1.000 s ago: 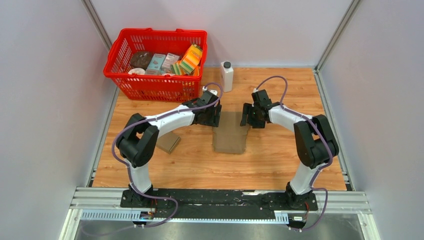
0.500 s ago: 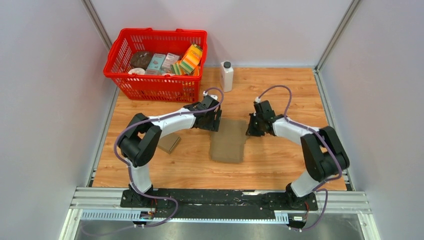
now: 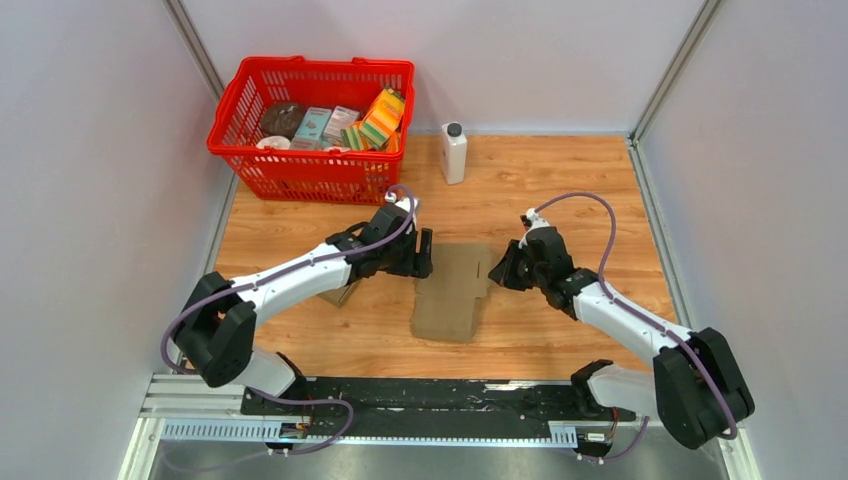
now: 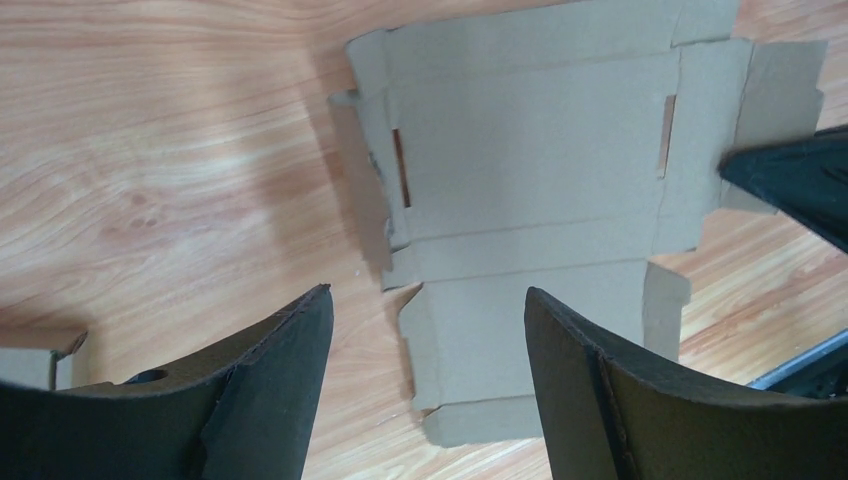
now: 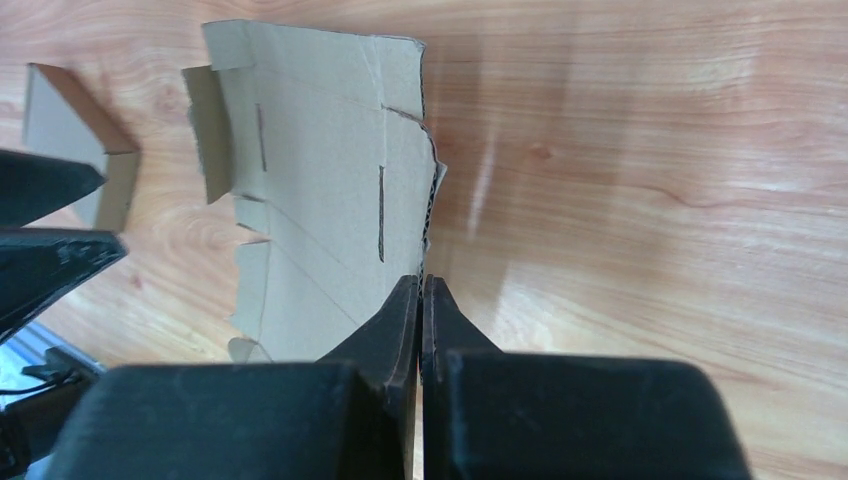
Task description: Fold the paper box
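One flat box (image 3: 448, 292) lies central on the table (image 3: 560, 190), between both claws. My left claw (image 4: 425, 300) hovers spread apart over its left edge, holding nothing. I read the right claw (image 5: 420, 290) as clamped on its right edge.

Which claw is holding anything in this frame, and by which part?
The right claw pinches the flat brown cardboard box blank by its side edge; the left claw is open, empty.

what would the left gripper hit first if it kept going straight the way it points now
The flat paper box: the left gripper is open and aimed down at it, the lower panels lying straight ahead between its jaws. Depth is unclear, but nothing shows in between.
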Tool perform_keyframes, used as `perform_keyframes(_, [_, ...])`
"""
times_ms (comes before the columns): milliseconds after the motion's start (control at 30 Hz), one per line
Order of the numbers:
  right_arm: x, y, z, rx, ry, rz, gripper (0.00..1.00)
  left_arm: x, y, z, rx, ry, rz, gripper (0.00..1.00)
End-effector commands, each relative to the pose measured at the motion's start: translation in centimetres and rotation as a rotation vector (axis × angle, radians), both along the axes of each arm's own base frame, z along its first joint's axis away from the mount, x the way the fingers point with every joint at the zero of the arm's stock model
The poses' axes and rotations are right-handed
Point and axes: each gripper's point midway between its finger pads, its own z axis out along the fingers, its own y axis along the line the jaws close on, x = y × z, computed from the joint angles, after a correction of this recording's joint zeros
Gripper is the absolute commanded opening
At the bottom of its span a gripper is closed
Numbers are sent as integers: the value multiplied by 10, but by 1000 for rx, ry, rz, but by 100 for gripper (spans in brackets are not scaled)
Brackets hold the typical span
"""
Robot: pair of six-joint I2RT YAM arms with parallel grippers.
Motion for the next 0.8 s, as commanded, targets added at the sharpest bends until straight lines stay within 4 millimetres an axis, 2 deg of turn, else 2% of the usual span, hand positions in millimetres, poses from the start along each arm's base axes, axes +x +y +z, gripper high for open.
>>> perform_keyframes(0, [2,11,26,103,-82,-11,0,7,-9,-5,65,8,3,78])
perform_keyframes(67, [0,12,33,126,-97,-13,0,15,-1,-17,115,3,61,77])
perform_keyframes(100, [-1,12,34,139,-100,-10,0,15,0,-27,123,21,69,76])
perform_keyframes(167, [-4,14,35,160,-99,-9,0,19,-6,-33,96,17,74,73])
perform_keyframes(267, [-11,16,31,185,-79,-1,0,22,-2,-41,111,7,103,61])
perform_keyframes(300, [-9,19,37,208,-105,11,0,24,-1,-40,112,-2,110,51])
perform_keyframes(400, [-15,20,35,221,-102,27,0,25,9,-39,118,-16,123,31])
perform_keyframes(467, [-18,20,34,224,-102,37,0,24,13,-40,121,-19,110,26])
perform_keyframes(500, [-18,21,36,229,-112,43,0,24,15,-37,115,-25,107,19])
perform_keyframes(567, [-21,23,36,239,-115,63,0,20,14,-37,100,-20,80,10])
perform_keyframes(600, [-22,26,40,256,-127,77,0,19,15,-36,101,-24,70,1])
perform_keyframes(733, [-28,33,41,262,-156,167,0,9,12,-34,69,-32,-23,0])
perform_keyframes(767, [-30,34,42,256,-146,193,0,6,12,-26,51,-65,-57,0])
